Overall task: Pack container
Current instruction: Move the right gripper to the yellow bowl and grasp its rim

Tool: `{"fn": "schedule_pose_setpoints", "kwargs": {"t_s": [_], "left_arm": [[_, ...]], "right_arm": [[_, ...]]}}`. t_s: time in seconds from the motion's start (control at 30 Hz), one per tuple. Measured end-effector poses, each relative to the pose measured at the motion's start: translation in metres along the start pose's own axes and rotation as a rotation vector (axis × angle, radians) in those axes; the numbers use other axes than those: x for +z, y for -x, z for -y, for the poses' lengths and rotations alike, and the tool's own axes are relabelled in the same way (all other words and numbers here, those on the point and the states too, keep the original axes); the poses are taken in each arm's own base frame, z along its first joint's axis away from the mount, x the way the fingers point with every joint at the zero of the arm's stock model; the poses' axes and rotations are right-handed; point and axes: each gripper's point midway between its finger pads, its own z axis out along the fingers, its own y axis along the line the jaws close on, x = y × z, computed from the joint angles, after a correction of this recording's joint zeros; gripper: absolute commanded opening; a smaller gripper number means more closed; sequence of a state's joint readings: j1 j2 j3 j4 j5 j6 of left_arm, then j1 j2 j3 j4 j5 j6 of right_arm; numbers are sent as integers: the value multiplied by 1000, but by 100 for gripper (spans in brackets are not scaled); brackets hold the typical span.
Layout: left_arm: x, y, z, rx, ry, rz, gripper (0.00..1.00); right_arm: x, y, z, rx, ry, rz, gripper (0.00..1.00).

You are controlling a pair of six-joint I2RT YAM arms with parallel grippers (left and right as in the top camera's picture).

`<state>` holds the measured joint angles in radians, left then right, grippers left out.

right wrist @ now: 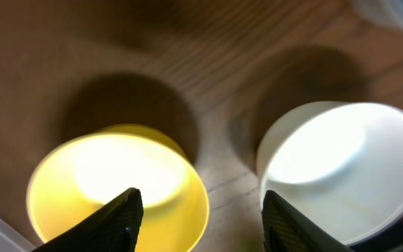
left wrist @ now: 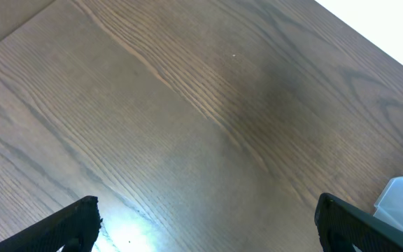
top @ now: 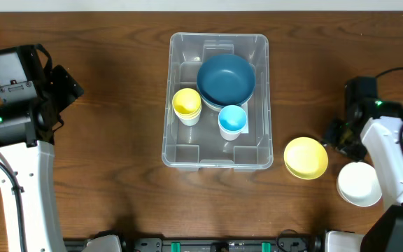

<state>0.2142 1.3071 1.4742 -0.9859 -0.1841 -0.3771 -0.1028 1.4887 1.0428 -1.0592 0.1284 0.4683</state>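
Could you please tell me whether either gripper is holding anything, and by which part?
Nothing is held. The left gripper is open over the table; the right gripper hangs open above the yellow bowl and white bowl, gripping neither.

The left arm (top: 19, 161) is seen at 9 o'clock and the right arm (top: 390, 157) at 3 o'clock. The left gripper (left wrist: 208, 227) is held wide apart. The right gripper (right wrist: 200, 220) is spread apart too.
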Motion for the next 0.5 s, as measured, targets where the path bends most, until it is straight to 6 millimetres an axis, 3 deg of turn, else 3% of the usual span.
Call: {"fn": "schedule_pose_setpoints", "kwargs": {"t_s": [0.3, 0.5], "left_arm": [[0, 0, 0, 0, 0, 0, 98], [0, 0, 0, 0, 0, 0, 98]], "right_arm": [[22, 15, -6, -102, 12, 99, 64], [47, 5, -17, -217, 74, 108, 59]]}}
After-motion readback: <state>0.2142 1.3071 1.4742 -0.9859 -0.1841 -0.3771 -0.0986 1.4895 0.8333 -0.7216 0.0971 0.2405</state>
